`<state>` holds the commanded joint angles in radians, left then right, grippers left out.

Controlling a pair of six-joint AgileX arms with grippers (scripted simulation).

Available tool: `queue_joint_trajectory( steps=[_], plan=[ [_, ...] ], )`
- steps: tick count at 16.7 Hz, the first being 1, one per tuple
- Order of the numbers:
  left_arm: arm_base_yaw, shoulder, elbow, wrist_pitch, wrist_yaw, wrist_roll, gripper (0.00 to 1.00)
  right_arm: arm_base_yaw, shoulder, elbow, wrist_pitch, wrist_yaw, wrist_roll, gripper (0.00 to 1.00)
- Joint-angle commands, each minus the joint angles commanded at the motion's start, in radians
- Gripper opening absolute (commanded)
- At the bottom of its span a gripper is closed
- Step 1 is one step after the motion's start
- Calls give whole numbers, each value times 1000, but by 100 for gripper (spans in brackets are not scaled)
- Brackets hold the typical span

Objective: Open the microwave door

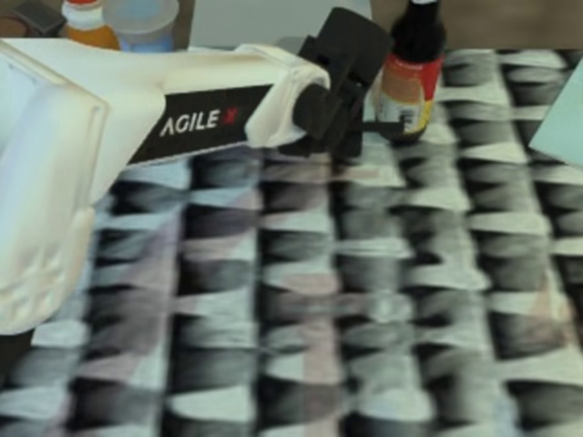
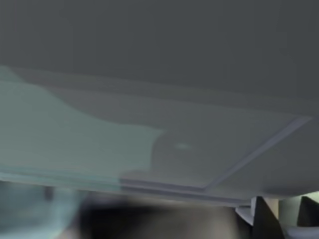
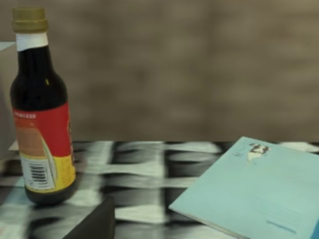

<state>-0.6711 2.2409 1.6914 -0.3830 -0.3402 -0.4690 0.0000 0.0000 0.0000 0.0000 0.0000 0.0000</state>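
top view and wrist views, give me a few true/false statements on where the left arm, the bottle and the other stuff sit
1. The left arm reaches across the far part of the table, its gripper near the dark sauce bottle. True.
2. The dark sauce bottle lies on its side. False: it stands upright, as the right wrist view shows.
3. A light blue book lies flat on the table at the top view's right. True.
4. The right arm is stretched over the middle of the table. False: the top view shows no right arm.
5. The table has a plain white surface. False: it bears a black, grey and white pattern.
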Motion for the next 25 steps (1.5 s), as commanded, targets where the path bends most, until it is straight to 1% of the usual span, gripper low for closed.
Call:
queue_joint_trajectory(
  steps=[3, 25],
  plan=[
    [4, -18, -29, 19, 12, 21, 0, 0, 0, 0, 0, 0, 0, 100],
    [4, -18, -29, 19, 12, 21, 0, 0, 0, 0, 0, 0, 0, 100]
  ],
)
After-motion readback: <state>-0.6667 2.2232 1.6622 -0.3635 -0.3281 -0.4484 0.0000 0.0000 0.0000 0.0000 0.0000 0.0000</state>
